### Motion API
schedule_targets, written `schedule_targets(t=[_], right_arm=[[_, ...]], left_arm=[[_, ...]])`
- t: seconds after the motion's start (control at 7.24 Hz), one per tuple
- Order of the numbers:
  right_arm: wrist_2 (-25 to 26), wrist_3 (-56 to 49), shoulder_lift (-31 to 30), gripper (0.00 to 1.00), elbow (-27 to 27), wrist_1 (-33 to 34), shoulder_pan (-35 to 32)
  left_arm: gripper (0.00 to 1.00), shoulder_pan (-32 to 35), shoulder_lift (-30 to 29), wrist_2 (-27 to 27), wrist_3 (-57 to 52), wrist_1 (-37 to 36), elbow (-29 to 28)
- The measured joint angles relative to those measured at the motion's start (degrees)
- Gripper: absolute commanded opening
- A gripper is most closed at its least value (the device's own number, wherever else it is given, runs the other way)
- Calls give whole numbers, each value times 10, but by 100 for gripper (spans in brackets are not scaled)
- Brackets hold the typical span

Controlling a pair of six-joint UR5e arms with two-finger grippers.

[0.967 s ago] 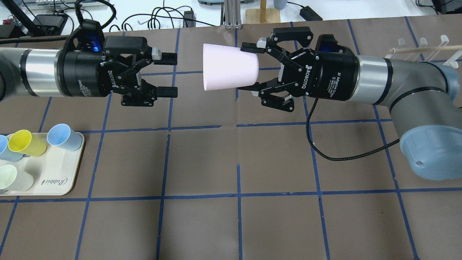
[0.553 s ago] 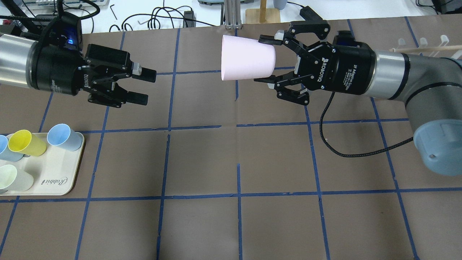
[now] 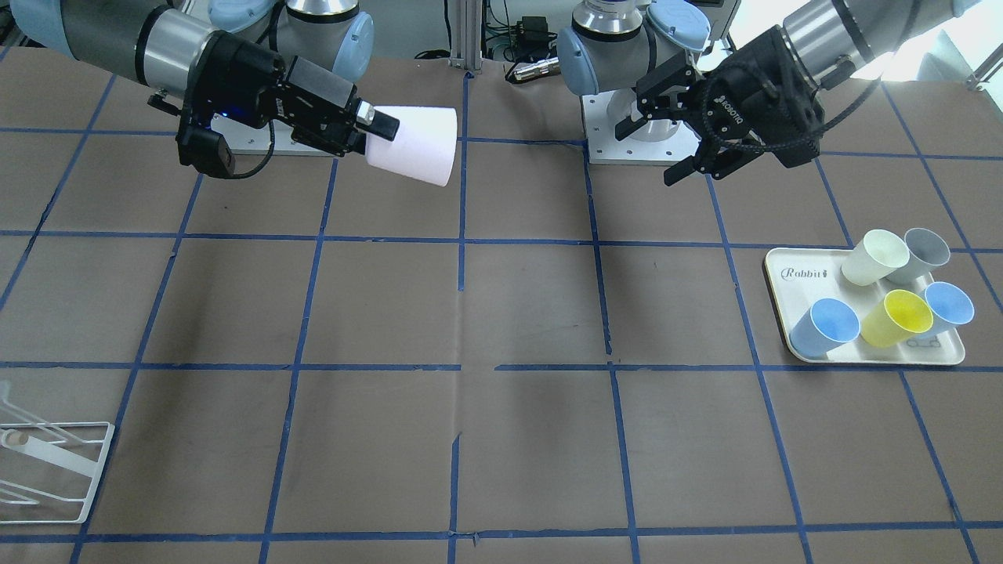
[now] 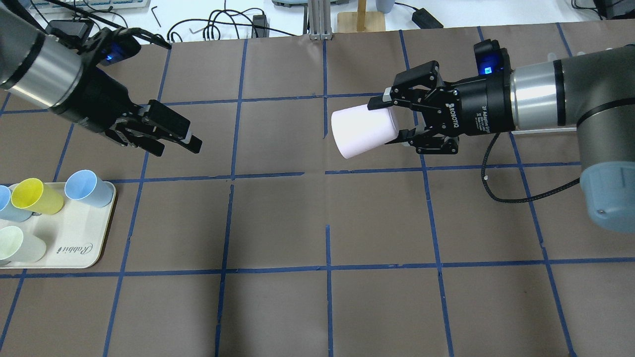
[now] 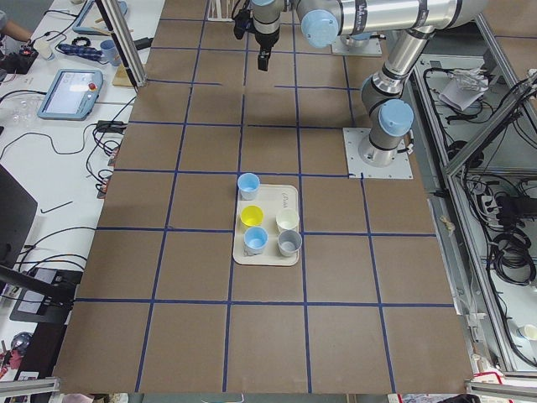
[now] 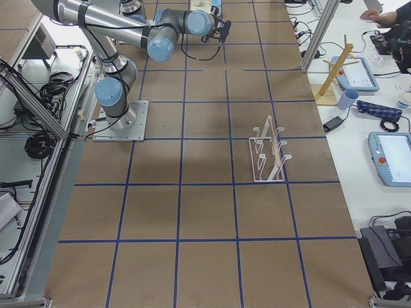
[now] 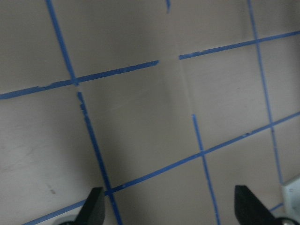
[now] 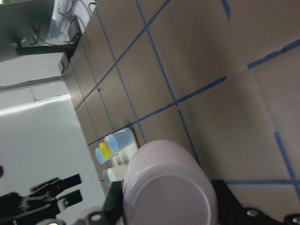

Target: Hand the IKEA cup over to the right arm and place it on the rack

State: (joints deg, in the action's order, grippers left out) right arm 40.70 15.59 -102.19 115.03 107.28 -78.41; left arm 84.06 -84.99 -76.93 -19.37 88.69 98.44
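The pale pink IKEA cup (image 4: pixel 359 133) lies on its side in the air, held at its base end by my right gripper (image 4: pixel 385 123), which is shut on it. The cup's mouth points toward the table's middle. It also shows in the front view (image 3: pixel 419 145) and at the bottom middle of the right wrist view (image 8: pixel 168 183). My left gripper (image 4: pixel 181 144) is open and empty, far to the cup's left and tilted down toward the table; its fingers (image 7: pixel 96 208) stand wide apart. The white wire rack (image 3: pixel 47 462) stands at the table's right end, also seen in the right exterior view (image 6: pixel 270 151).
A cream tray marked "Rabbit" (image 4: pixel 74 250) at the table's left holds several cups: light blue, yellow, cream and grey (image 3: pixel 885 290). A black cable (image 4: pixel 516 196) hangs from the right wrist. Brown paper with blue tape lines covers the table.
My right gripper has carried the cup to the right and nearer, with its mouth tilting down. My left gripper has drawn back to the left, away from the cup, and turned downward.
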Motion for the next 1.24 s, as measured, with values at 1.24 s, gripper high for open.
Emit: schedule_targets(t=[1.24], right_arm=[[492, -377, 100, 25, -130, 31, 33]], left_arm=[[100, 77, -92, -171, 131, -22, -133]])
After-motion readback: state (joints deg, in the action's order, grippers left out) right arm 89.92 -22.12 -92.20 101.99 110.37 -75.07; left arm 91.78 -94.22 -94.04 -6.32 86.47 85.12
